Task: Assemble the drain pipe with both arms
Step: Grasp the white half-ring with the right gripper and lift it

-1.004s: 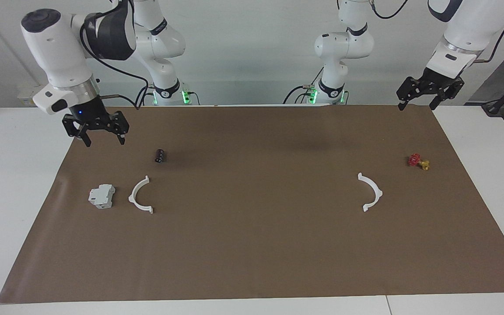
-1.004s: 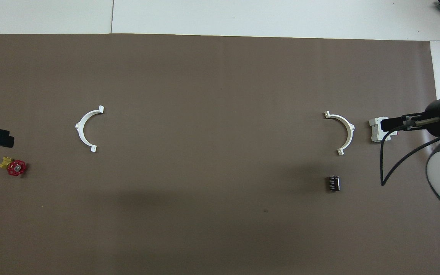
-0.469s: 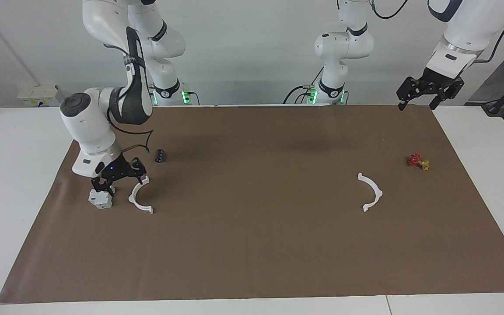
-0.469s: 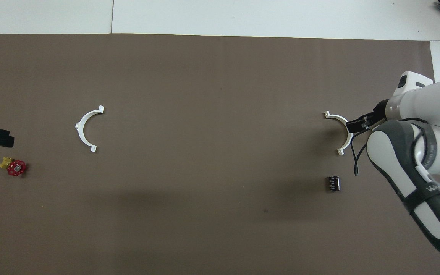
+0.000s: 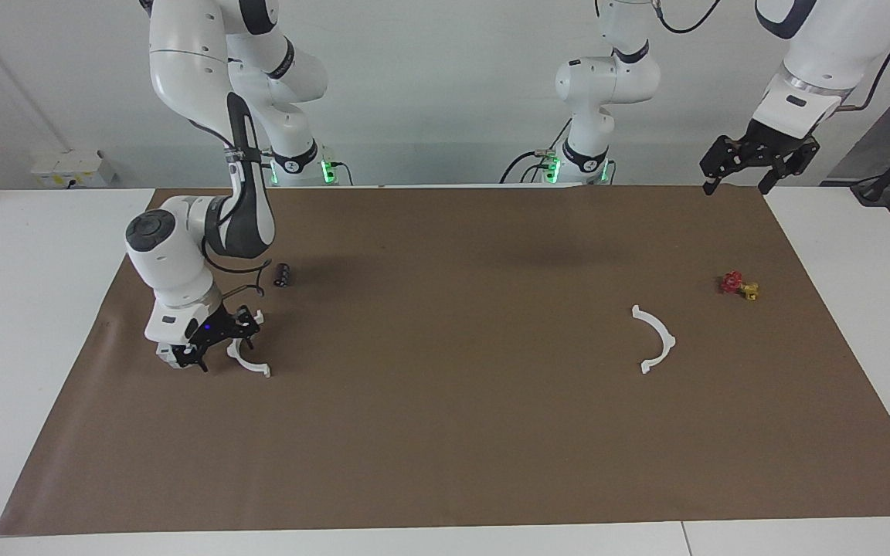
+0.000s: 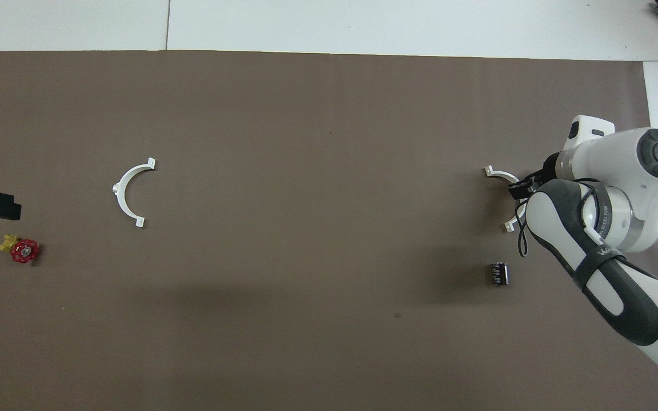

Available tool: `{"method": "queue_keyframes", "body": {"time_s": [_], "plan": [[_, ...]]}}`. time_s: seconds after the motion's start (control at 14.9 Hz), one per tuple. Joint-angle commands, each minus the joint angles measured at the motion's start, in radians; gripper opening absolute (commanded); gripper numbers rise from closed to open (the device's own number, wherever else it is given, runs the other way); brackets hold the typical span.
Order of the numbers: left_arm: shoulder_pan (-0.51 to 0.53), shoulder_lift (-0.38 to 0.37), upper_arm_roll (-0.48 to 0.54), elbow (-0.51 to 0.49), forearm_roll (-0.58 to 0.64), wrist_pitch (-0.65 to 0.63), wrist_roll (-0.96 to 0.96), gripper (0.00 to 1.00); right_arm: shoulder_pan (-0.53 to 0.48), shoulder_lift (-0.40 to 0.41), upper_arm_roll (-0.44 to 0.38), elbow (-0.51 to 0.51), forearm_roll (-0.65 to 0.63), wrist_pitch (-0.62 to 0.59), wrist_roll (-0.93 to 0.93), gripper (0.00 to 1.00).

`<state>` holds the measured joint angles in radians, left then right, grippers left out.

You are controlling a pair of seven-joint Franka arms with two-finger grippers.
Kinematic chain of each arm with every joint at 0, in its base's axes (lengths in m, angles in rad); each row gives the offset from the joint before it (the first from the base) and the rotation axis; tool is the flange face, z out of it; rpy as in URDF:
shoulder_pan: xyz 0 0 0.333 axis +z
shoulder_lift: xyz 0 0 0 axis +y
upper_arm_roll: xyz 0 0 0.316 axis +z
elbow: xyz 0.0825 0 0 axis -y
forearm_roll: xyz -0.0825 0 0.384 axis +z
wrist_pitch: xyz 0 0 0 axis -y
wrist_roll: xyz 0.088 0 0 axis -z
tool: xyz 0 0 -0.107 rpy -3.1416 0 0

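Facing view: the right gripper (image 5: 218, 340) is low over one thin white plastic half-ring arc (image 5: 253, 366) at the right arm's end of the brown counter (image 5: 445, 432), fingers spread astride it. The other white arc (image 5: 655, 339) lies well apart. The left gripper (image 5: 754, 165) waits raised, fingers spread.

Two white half-ring arcs lie flat, well apart: one arc (image 5: 656, 340) fully exposed, the other arc (image 5: 250, 364) partly covered.
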<state>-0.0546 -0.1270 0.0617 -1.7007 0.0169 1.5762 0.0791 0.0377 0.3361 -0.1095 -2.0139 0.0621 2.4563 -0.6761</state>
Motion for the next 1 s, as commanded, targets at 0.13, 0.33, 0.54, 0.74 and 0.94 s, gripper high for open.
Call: {"method": "queue_keyframes", "body": {"time_s": [0.13, 0.33, 0.54, 0.74, 0.94], "plan": [[0.015, -0.006, -0.008, -0.01, -0.003, 0.015, 0.013, 1.0, -0.019, -0.023, 0.007, -0.052, 0.027, -0.005, -0.057, 0.71], [0.015, -0.014, -0.008, -0.022, -0.003, 0.015, 0.013, 1.0, -0.018, -0.023, 0.007, -0.054, 0.027, 0.001, -0.053, 0.19], [0.015, -0.014, -0.01, -0.025, -0.003, 0.025, 0.013, 1.0, -0.024, -0.014, 0.007, -0.005, 0.045, -0.02, -0.014, 0.0], [0.015, -0.014, -0.008, -0.03, -0.003, 0.027, 0.013, 1.0, -0.009, -0.028, 0.005, 0.078, 0.047, -0.132, 0.154, 0.0], [0.015, -0.017, -0.01, -0.042, -0.003, 0.051, 0.01, 1.0, 0.063, -0.046, 0.008, 0.141, 0.025, -0.244, 0.457, 0.0]]}}
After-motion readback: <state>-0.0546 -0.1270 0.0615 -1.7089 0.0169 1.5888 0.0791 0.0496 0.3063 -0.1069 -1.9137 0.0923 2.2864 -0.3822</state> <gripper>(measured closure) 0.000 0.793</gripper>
